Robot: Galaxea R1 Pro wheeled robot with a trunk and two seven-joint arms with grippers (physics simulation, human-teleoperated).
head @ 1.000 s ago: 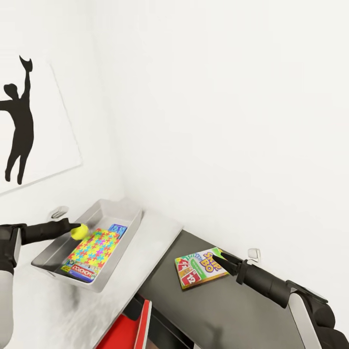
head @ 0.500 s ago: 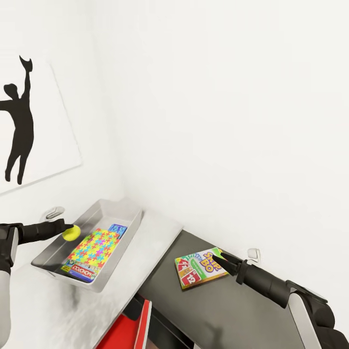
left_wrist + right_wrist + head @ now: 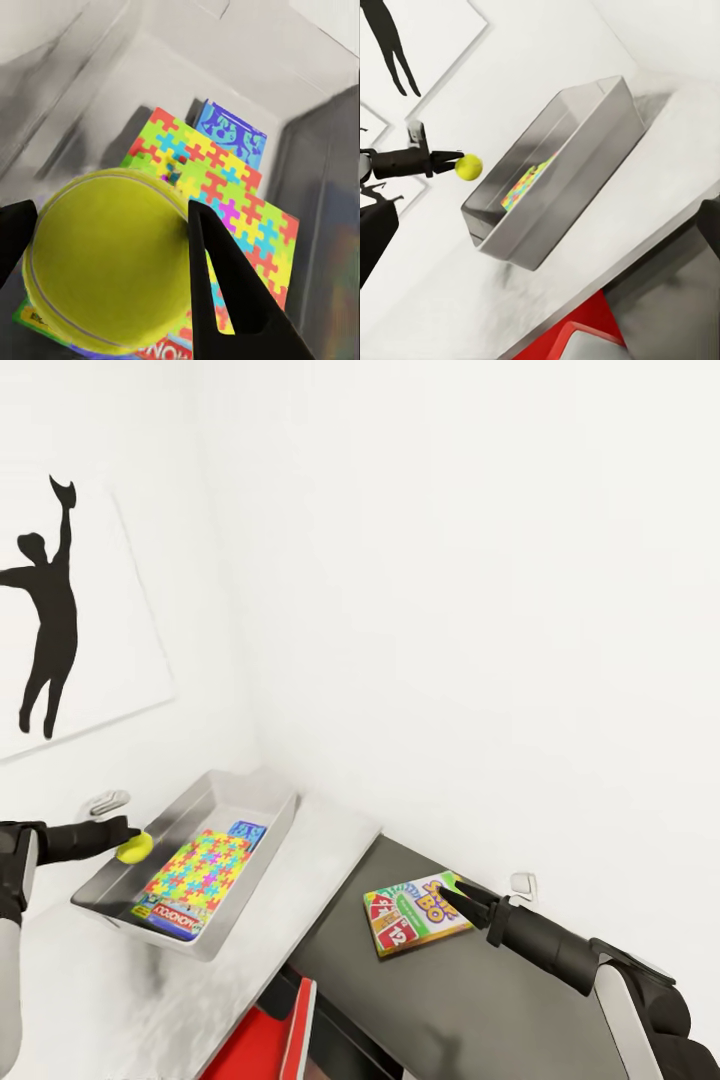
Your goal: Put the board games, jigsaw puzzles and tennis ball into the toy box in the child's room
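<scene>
Yellow fuzzy tennis ball (image 3: 135, 847) sits clamped in left tool (image 3: 128, 840) over toy box (image 3: 262, 792).

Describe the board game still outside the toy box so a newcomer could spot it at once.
Find the dark-grey bed beside the white table. The board game lies flat there, by the right gripper. Unlike the boards in the toy box, it has a green-and-red cover.

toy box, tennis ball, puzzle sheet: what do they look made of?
Toy box: looks like brushed metal, with grey walls and a soft sheen, though it could be plastic. Tennis ball: yellow-green, matte like felt, with a pale curved seam, held in the left gripper. Jigsaw puzzle: thin, flat printed card by its look, with bright interlocking pieces; no thickness to judge.
</scene>
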